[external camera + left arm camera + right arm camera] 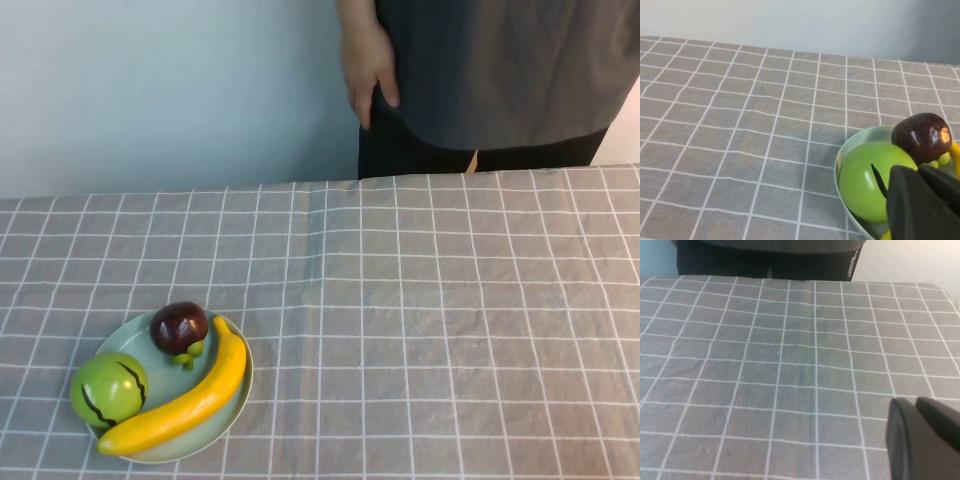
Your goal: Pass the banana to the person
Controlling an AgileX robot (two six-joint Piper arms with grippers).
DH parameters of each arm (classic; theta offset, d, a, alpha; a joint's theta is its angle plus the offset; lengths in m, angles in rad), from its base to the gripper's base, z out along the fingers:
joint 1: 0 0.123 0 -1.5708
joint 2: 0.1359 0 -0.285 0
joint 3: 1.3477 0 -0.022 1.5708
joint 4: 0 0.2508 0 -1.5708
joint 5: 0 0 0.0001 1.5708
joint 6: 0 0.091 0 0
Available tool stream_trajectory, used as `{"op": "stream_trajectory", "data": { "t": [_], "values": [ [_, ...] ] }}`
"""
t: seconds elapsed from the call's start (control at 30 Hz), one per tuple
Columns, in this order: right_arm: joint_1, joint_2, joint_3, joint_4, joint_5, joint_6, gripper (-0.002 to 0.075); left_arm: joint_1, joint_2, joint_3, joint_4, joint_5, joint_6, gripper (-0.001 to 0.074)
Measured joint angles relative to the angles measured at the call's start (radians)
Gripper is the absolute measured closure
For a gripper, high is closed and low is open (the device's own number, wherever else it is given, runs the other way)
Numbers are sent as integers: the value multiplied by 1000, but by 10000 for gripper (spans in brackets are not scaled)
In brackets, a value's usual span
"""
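Note:
The banana [190, 400] lies along the right side of a pale green plate [246, 388] at the table's front left; a bit of it shows in the left wrist view [955, 156]. The person [500, 70] stands behind the far edge, hand [368, 65] hanging at their side. My left gripper [917, 172] is shut and empty, just on my side of the plate [840, 165], short of the green fruit. My right gripper [915, 402] is shut and empty over bare cloth. Neither gripper shows in the high view.
A round green fruit [108, 388] and a dark purple fruit [179, 326] share the plate with the banana. A grey checked cloth [420, 300] covers the table. The person's black trousers [765, 265] show past the far edge.

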Motion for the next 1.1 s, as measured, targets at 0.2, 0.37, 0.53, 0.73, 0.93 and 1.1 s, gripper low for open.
{"op": "stream_trajectory", "data": {
  "t": [0.2,0.37,0.53,0.73,0.93,1.1],
  "values": [
    [0,0,0,0,0,0,732,0,0,0,-10,-4,-29,739],
    [0,0,0,0,0,0,732,0,0,2,-64,-37,-139,739],
    [0,0,0,0,0,0,732,0,0,4,-198,-151,-327,739],
    [0,0,0,0,0,0,732,0,0,4,-220,-297,-373,739],
    [0,0,0,0,0,0,732,-22,23,-151,-229,-9,-364,739],
    [0,0,0,0,0,0,732,-96,236,-458,-250,375,-131,739]
  ]
}}
